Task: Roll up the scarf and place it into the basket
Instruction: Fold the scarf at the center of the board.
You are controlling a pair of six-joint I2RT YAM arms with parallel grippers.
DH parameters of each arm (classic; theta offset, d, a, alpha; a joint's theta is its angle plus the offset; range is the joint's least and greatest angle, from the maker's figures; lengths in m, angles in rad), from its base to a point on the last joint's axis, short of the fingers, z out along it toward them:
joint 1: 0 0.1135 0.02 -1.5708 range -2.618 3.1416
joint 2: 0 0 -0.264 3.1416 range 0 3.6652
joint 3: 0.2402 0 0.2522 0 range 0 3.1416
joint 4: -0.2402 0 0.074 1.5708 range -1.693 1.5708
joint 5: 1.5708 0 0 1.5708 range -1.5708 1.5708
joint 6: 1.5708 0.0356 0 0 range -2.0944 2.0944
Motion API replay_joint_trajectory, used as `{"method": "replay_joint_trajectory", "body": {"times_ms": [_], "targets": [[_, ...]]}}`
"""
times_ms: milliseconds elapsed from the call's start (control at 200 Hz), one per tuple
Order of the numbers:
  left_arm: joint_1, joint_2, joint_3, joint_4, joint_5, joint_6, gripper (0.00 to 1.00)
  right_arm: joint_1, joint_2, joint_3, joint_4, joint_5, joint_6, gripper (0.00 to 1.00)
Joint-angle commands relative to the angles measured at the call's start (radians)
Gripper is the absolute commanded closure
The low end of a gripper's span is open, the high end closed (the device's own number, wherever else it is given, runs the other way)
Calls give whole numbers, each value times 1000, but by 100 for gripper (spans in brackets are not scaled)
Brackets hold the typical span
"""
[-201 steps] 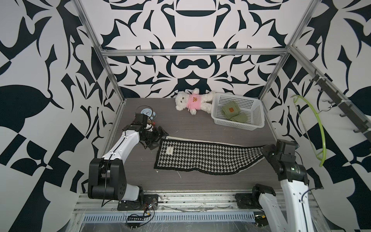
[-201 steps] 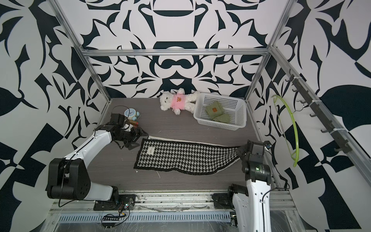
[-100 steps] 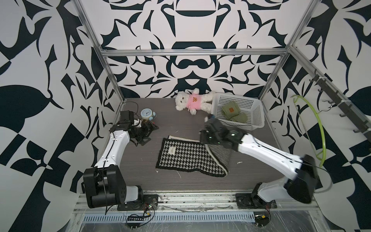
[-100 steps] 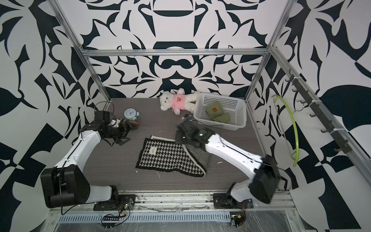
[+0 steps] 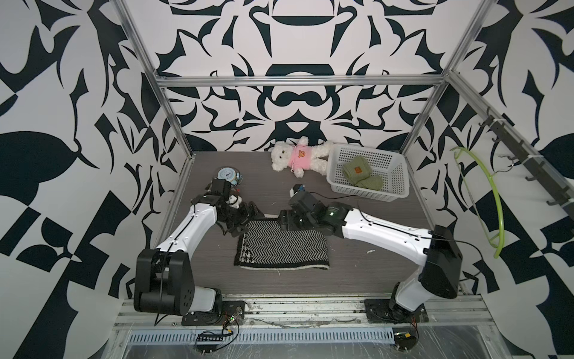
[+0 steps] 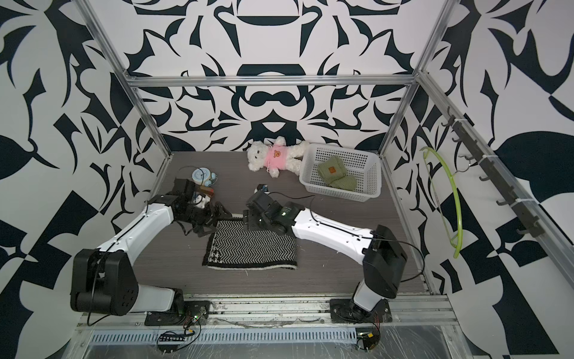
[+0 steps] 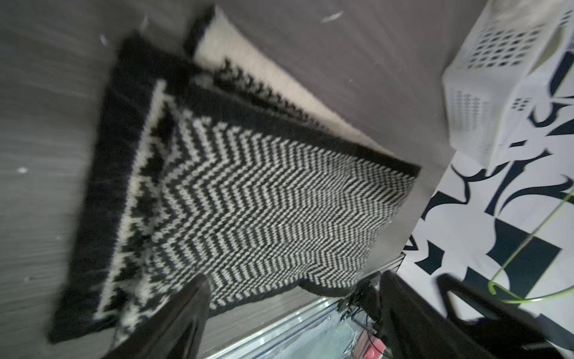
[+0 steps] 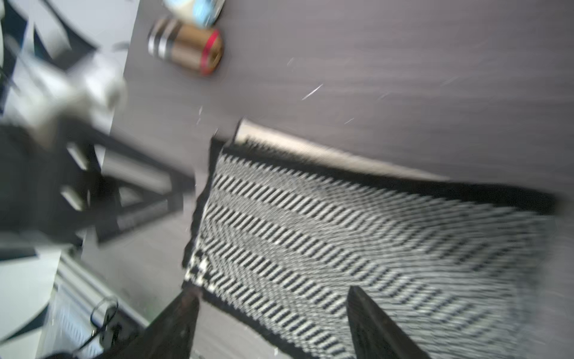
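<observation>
Right wrist view: right gripper point(image 8: 273, 290) just released, jaws wide and empty, over the scarf point(image 8: 357, 236) now folded double centre-right of frame; left gripper point(image 7: 293, 279) also spread and empty, so rolling looks next.

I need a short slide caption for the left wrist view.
Open left claw above the folded scarf, white basket beyond.

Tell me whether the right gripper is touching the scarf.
Cannot tell. In both top views the right gripper overlaps the far edge of the scarf, hiding any gap; the right wrist view is too blurred.
</observation>
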Motion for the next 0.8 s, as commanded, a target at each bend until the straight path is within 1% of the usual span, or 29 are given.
{"method": "replay_joint_trajectory", "body": {"times_ms": [0,80,125,160,215,315,375,385,430,515,540,580,725,795], "targets": [[5,-4,-66,-17,-81,-30,12,-42,-58,-43,-55,65,-21,23],[6,-3,-79,-16,-110,-30,12,-79,-58,-67,-81,58,-32,24],[6,7,-84,-5,-105,-30,12,-90,-50,-77,-81,41,-47,26],[7,20,-79,-1,-98,-30,12,-95,-39,-81,-91,38,-46,28],[6,37,-74,-4,-84,-29,13,-97,-18,-90,-91,17,-59,36],[6,40,-77,-5,-97,-32,14,-96,13,-112,-84,-11,-49,40],[7,44,-80,0,-111,-30,14,-97,21,-132,-71,-22,-36,40],[6,46,-80,0,-111,-28,17,-97,23,-135,-69,-24,-35,41],[6,60,-80,-2,-111,-22,22,-97,28,-145,-60,-32,-31,41],[5,84,-82,4,-107,-13,24,-96,30,-151,-55,-34,-29,41],[5,89,-85,9,-110,-13,26,-97,29,-152,-55,-33,-29,41],[3,94,-90,17,-118,-13,28,-97,29,-155,-54,-30,-31,41],[3,112,-99,28,-137,1,28,-99,28,-163,-48,-30,-36,41],[3,104,-110,39,-163,2,27,-98,31,-166,-46,-30,-34,41]]}}
